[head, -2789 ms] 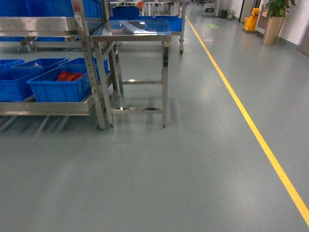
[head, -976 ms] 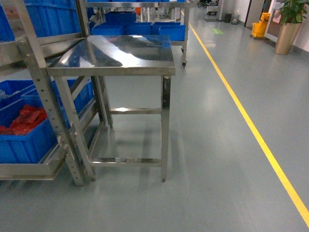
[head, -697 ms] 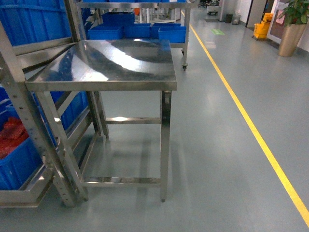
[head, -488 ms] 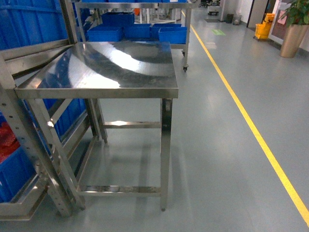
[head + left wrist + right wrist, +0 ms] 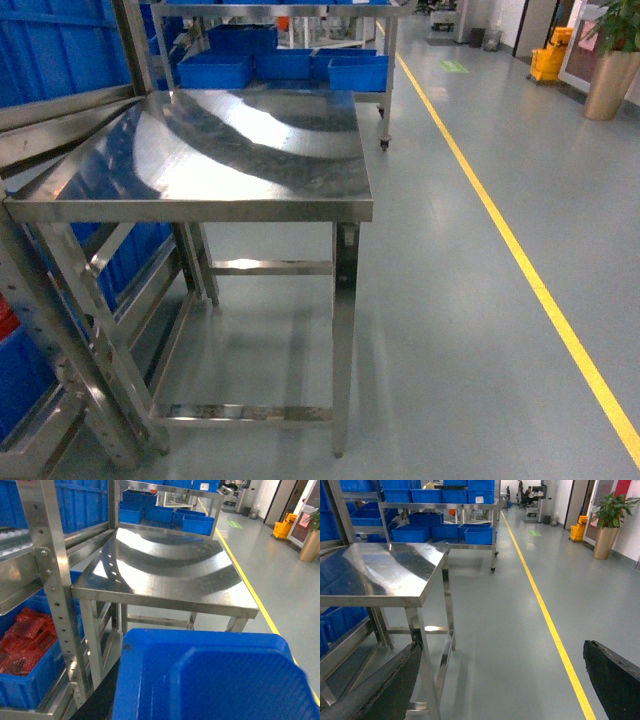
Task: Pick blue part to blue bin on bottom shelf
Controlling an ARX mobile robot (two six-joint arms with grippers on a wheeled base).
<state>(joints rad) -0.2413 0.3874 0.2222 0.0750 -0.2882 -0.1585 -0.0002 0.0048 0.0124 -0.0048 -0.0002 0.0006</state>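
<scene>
**Mia:** Right gripper (image 5: 502, 650) has its two dark fingers wide apart, and nothing is between them. What about the left gripper?

**Ben:** I cannot see it. A big blue plastic shape (image 5: 210, 680) fills the bottom of the left wrist view and hides it.

**Mia:** Is that the blue part?

**Ben:** I cannot tell. It may be a box. I see no small blue part anywhere.

**Mia:** Where does it have to go?

**Ben:** Into a blue plastic bin (image 5: 25, 690) on the bottom shelf (image 5: 30, 445) of the tall steel rack with holes (image 5: 50, 580). That is low down on the left.

**Mia:** What could go wrong?

**Ben:** The shiny square steel table (image 5: 250, 150) is very close in front, right beside the rack. I think the robot could bump its legs or its edge if it rolls on or turns fast.

**Mia:** Anything more?

**Ben:** The bin I can see has red packets (image 5: 25, 640) in it. It may be the wrong bin. The shelf is low too, under steel bars, so an arm could hit a bar when it reaches in.
</scene>
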